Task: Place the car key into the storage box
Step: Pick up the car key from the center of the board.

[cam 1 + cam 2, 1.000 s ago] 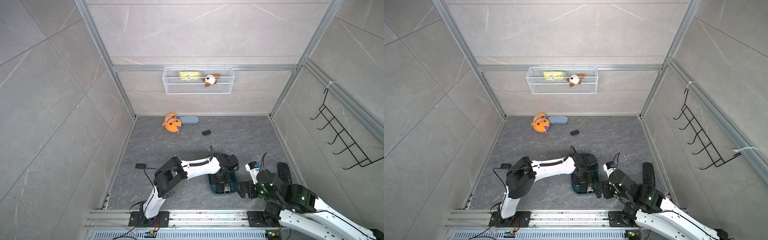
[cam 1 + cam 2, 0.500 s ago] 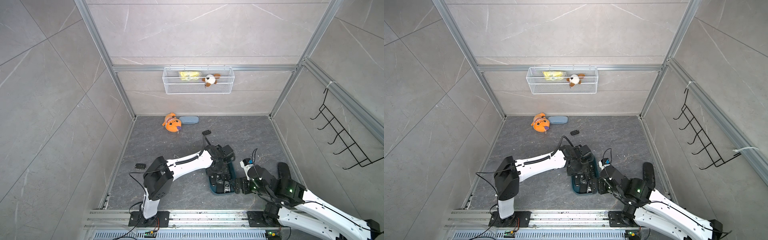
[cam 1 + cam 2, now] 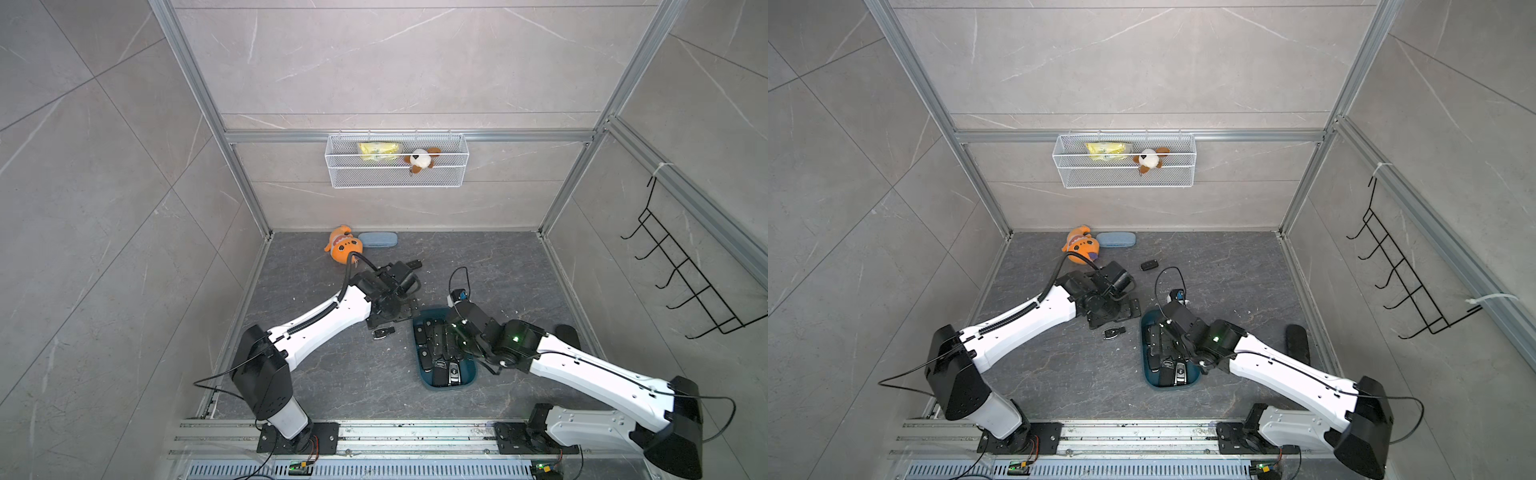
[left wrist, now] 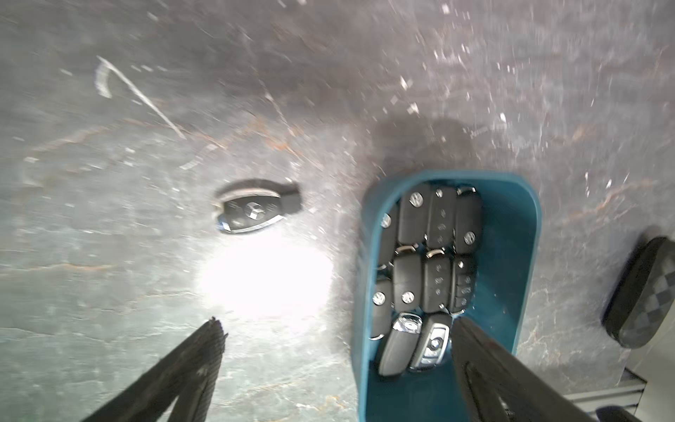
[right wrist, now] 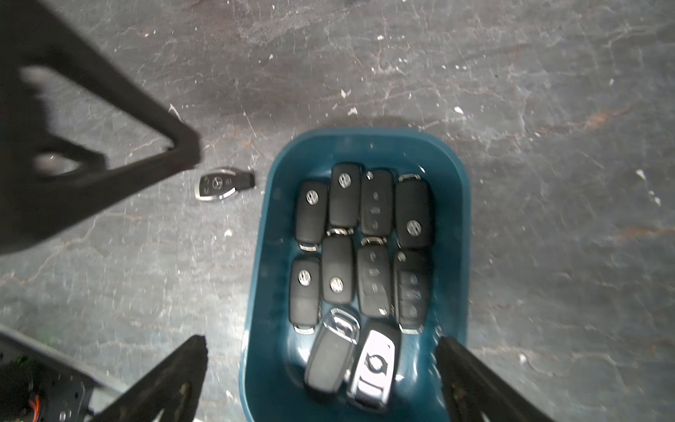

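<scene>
A black car key with silver trim lies flat on the floor just left of the storage box, apart from its wall; both top views show it. The dark teal box holds several black key fobs in rows. My left gripper hangs open and empty above the floor, close to that key and the box's left side. My right gripper is open over the box, holding nothing. Another black key lies farther back.
An orange plush toy and a pale blue case lie at the back wall. A black chequered case rests right of the box. A white wire basket hangs on the back wall, a black hook rack on the right wall.
My left gripper has opened and pulled back from over the box toward the far left. The silver-trimmed key now shows on the floor beside the box. My right gripper has moved left over the box.
</scene>
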